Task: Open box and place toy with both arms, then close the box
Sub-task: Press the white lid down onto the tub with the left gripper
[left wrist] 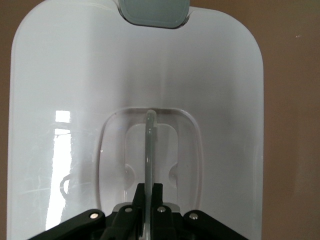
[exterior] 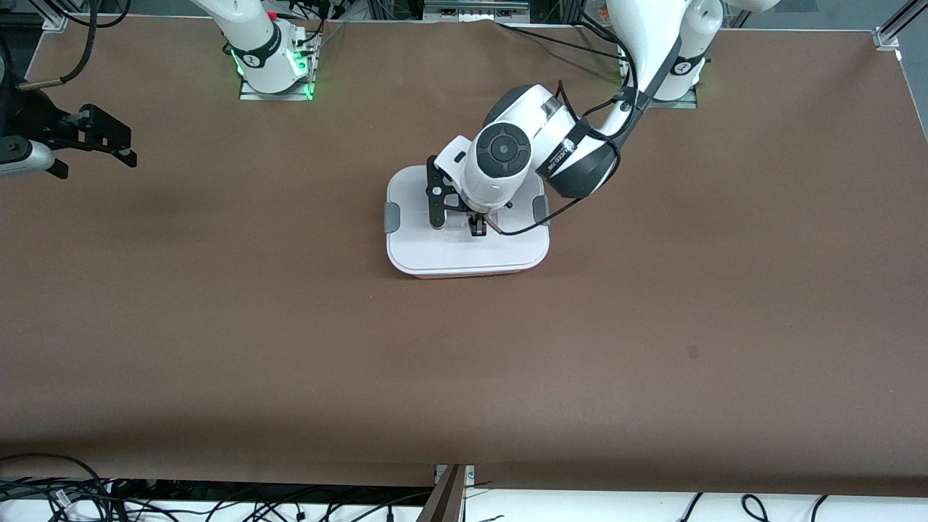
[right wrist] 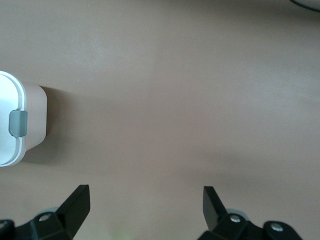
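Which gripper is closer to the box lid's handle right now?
Left. The left gripper is on the lid, shut on its clear handle. The right gripper waits open over bare table toward the right arm's end, well away from the box.

On the table: 1 box (exterior: pixel 464 254) with 2 grey clips (exterior: pixel 391 217), and 2 arms (exterior: pixel 580 145).

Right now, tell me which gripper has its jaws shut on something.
The left gripper, down on the box lid, has its jaws shut on the clear handle. The right gripper waits open over bare table toward the right arm's end.
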Controlling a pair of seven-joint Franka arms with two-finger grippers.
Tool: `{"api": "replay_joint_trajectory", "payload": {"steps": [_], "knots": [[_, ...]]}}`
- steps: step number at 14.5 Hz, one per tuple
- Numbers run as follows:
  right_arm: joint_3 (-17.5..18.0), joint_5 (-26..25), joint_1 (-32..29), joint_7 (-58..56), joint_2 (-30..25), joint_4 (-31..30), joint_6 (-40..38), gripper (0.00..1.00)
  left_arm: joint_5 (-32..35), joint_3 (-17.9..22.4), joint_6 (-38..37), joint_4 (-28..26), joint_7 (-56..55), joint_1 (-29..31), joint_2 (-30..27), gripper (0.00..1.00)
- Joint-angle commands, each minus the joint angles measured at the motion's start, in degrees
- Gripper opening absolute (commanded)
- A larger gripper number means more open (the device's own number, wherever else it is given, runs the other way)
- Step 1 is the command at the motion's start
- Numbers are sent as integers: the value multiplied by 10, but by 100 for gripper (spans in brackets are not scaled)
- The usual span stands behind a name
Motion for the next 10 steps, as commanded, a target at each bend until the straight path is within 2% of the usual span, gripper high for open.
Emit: {"api": "replay_joint_trajectory", "payload": {"steps": [1, 10], "knots": [[5, -3, -5, 7, -7, -3, -4, 100, -17, -1, -7, 3, 11, 6, -7, 0], [5, -3, -4, 5, -7, -2, 0, 100, -19, -1, -31, -9, 15, 3, -13, 0]]}}
